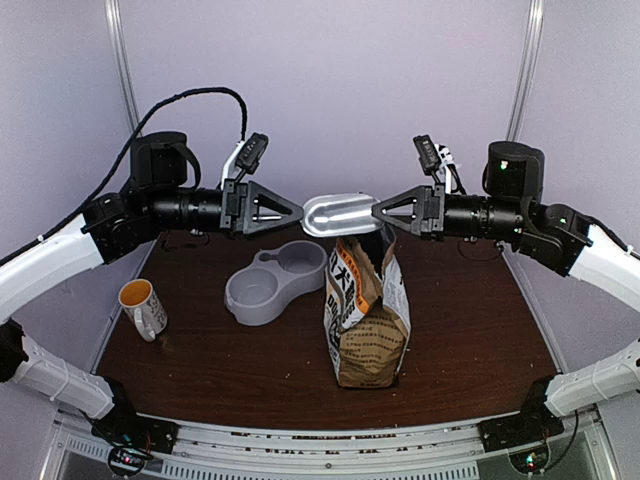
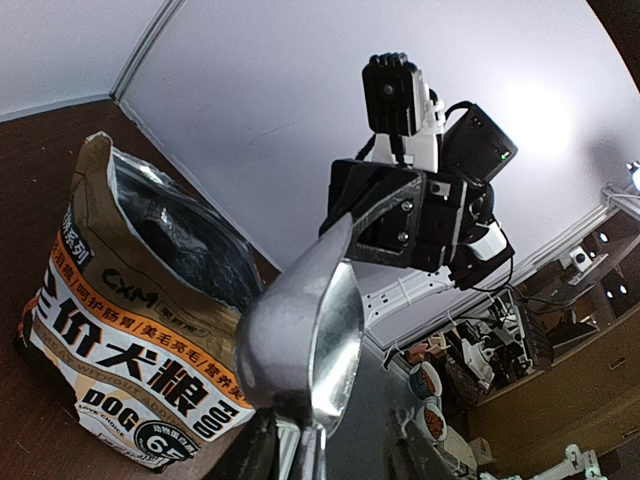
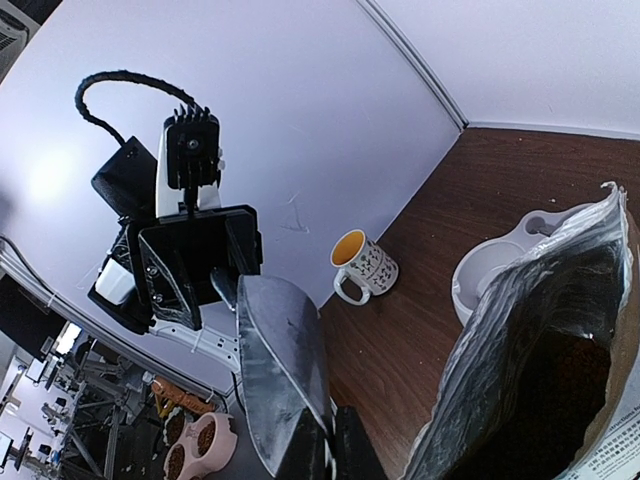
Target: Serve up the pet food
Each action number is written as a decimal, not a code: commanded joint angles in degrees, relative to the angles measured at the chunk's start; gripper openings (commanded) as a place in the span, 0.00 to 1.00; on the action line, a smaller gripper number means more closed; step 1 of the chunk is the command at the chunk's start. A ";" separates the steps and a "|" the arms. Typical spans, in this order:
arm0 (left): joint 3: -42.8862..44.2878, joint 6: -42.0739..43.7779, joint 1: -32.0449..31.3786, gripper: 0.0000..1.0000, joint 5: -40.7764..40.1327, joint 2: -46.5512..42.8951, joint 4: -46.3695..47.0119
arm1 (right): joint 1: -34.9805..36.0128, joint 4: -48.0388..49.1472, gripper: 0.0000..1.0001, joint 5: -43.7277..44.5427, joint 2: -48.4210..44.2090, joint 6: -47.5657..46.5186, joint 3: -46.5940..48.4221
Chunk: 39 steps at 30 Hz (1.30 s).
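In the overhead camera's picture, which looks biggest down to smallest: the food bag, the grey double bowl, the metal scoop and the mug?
1. food bag
2. grey double bowl
3. metal scoop and mug: about alike. The scoop is held up nearer the camera, so I won't rank these two.

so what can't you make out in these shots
- Left gripper hold on the shiny metal scoop: cut off by the left wrist view's bottom edge; too small from above.
- Grey double bowl: right wrist view, bag covers part.
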 commanded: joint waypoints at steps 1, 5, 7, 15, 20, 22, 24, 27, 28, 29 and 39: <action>-0.28 0.42 0.33 0.39 0.63 0.37 1.56 | -0.48 0.85 0.00 0.85 -0.23 0.31 0.69; -0.28 0.42 0.27 0.32 0.21 0.37 1.39 | -0.48 1.10 0.00 0.22 -0.18 0.41 0.59; -0.19 0.47 0.33 0.26 0.19 0.50 1.40 | -0.44 1.16 0.00 -0.16 -0.14 0.39 0.51; -0.20 0.68 0.33 0.10 -0.59 0.61 0.69 | -0.48 1.09 0.00 -1.71 -0.02 0.01 0.25; 0.02 0.82 0.32 0.02 -0.59 1.03 0.26 | -0.40 0.90 0.00 -3.55 -0.05 -0.78 0.64; 0.23 0.95 0.33 0.00 -0.60 1.29 0.07 | -0.40 0.48 0.00 -3.41 -0.26 -1.20 0.69; 0.29 1.02 0.29 0.00 -0.80 1.41 -0.13 | -0.38 -0.28 0.00 -2.85 -0.40 -1.58 0.85; 0.38 1.29 0.33 0.00 -1.40 1.49 -0.46 | -0.38 -1.39 0.00 -2.15 -0.41 -1.93 0.99; 0.30 1.25 0.27 0.00 -1.74 1.42 -0.47 | -0.38 -1.81 0.00 -1.73 -0.41 -2.12 1.03; 0.21 1.29 0.32 0.00 -2.25 1.22 -0.37 | -0.38 -2.29 0.00 -1.30 -0.48 -2.25 1.12; -2.85 1.74 0.46 0.00 -15.21 -7.07 0.41 | -0.40 -14.01 0.49 12.59 -1.93 -7.58 5.58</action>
